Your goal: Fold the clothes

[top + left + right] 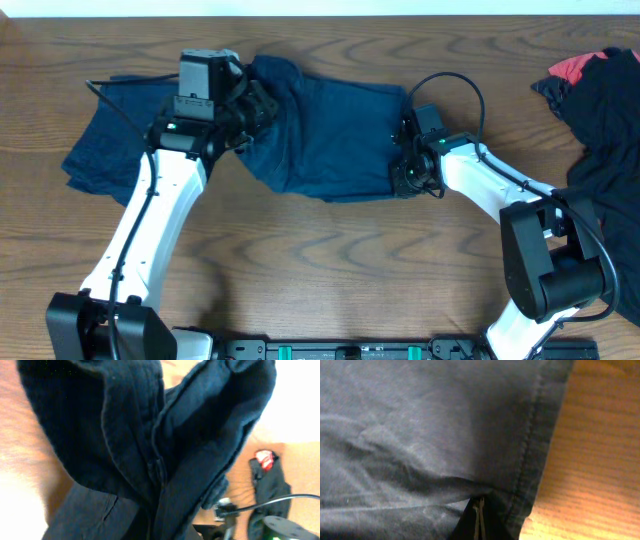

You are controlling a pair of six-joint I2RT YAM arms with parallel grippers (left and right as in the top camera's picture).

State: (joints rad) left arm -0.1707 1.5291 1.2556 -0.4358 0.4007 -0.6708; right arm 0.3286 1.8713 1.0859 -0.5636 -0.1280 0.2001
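Fingers (490, 530) of your right gripper (479, 510) pinch the hem of the shorts (330, 140), which lie spread mid-table. Farther back, your left gripper (250, 105) is clenched on a raised bunch of them. With 2 thin grips, an uneven pull could slip the hem free and skew the fold.

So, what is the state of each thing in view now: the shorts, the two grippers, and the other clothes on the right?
navy shorts: spread across the table, folded in half lengthwise, one part lifted and bunched.
left gripper: shut on the raised part of the shorts.
right gripper: shut, pinching the shorts near their stitched right edge.
black and red clothes: crumpled heap at the right, apart from both grippers.
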